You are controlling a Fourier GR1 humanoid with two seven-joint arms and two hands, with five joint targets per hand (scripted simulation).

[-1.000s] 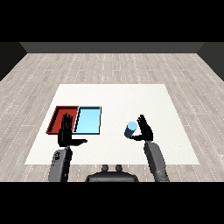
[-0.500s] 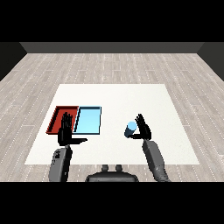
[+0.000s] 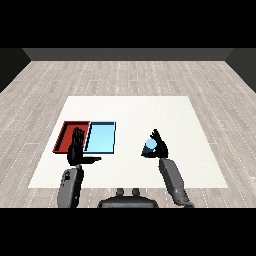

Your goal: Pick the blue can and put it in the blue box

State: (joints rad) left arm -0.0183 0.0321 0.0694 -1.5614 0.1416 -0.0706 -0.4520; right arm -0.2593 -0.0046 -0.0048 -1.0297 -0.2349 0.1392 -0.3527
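Right hand (image 3: 159, 148): fingers still open beside the blue can (image 3: 150, 145), to the right of the light blue tray (image 3: 100, 137); left hand (image 3: 76, 152): fingers straight, released, at that tray's near-left corner; red tray (image 3: 66, 136) adjoins its left side on the bench (image 3: 150, 112).

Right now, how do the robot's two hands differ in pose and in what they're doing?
The left hand is held flat with straight fingers and thumb stuck out, holding nothing, over the near edge of the red tray. The right hand is still open beside the blue can, well right of the light blue tray. Both are black, on grey forearms.
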